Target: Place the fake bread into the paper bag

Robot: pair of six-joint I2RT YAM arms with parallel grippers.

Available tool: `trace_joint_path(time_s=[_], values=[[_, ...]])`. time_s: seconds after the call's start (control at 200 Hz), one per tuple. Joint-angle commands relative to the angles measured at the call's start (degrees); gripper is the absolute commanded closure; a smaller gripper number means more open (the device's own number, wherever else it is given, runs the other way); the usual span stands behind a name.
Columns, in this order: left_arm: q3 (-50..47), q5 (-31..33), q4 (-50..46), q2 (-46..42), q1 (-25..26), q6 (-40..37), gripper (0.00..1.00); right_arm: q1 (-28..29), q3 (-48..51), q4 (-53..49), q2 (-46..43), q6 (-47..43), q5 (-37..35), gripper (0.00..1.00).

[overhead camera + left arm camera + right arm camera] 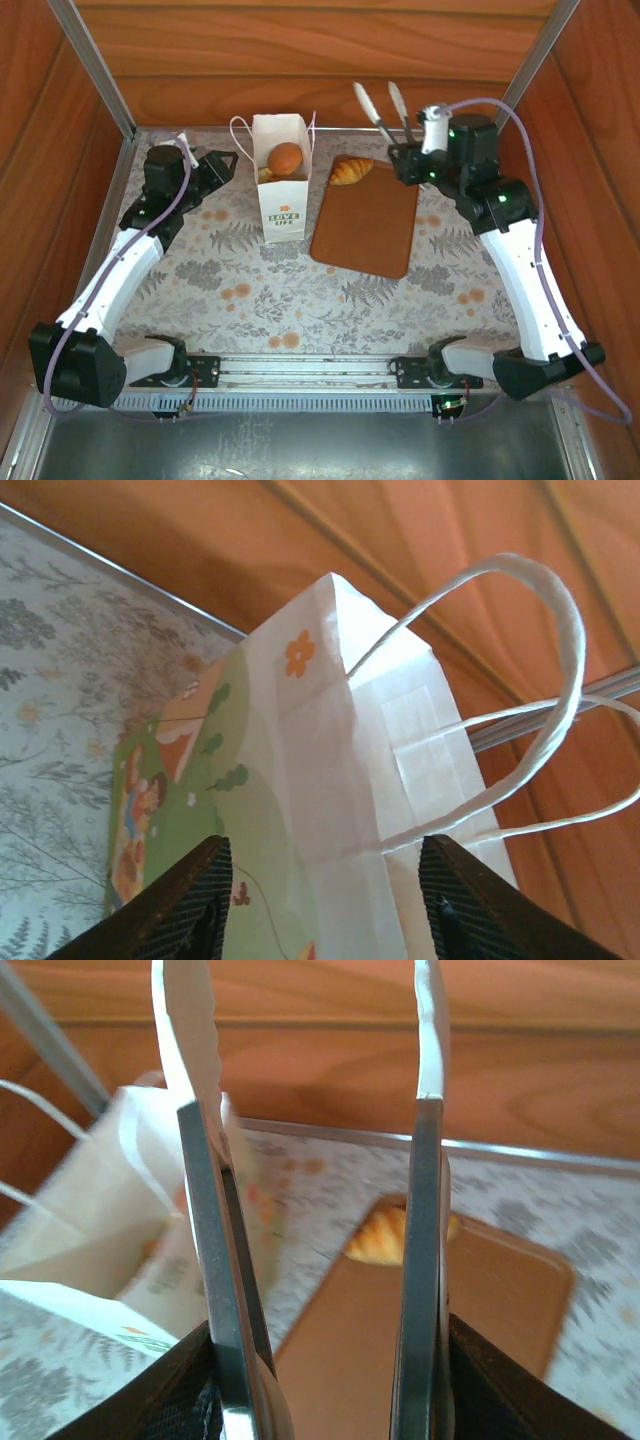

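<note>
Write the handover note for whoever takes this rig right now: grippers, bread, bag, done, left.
Left gripper: open, facing the left side of the paper bag; I cannot tell whether it touches.
Right gripper: part open, holding tongs, whose tips are apart and empty.
Bag: upright, left of the brown board.
Done: a roll sits in the bag's mouth, with another piece showing beside it.
Left: one croissant on the board's far corner, to go into the bag.

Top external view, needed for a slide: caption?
Tongs held by right gripper near a croissant on the board; roll in the paper bag.
</note>
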State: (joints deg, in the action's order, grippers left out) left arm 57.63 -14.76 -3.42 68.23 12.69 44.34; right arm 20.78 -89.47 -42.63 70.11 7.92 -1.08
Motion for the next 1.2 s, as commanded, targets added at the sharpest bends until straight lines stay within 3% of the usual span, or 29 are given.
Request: trace_joint_path(time_s=[0.0,0.165,0.35,0.61,1.194], values=[[-1.00,1.75,0.44,-1.42,-0.78,-0.94,0.40,-3.14,5.79,1.86,-1.93,1.94,0.48,0.45],[-1.09,1.81,0.58,-2.50,-1.09,-2.10,0.36,-5.28,15.09,3.22,-0.59,3.61,0.62,0.47],[-2.26,4.21,0.73,-5.00,-1.29,-3.19,0.25,-4.72,18.74,6.67,6.76,7.24,4.98,0.51],[-5.73,8.36,1.05,-9.17,-2.11,-4.17,0.12,-1.60,11.35,5.01,19.07,7.06,-0.37,0.49],[-9.36,8.90,1.09,-11.00,-4.61,-9.63,0.10,4.96,-4.11,3.53,37.25,9.93,-15.54,0.36]])
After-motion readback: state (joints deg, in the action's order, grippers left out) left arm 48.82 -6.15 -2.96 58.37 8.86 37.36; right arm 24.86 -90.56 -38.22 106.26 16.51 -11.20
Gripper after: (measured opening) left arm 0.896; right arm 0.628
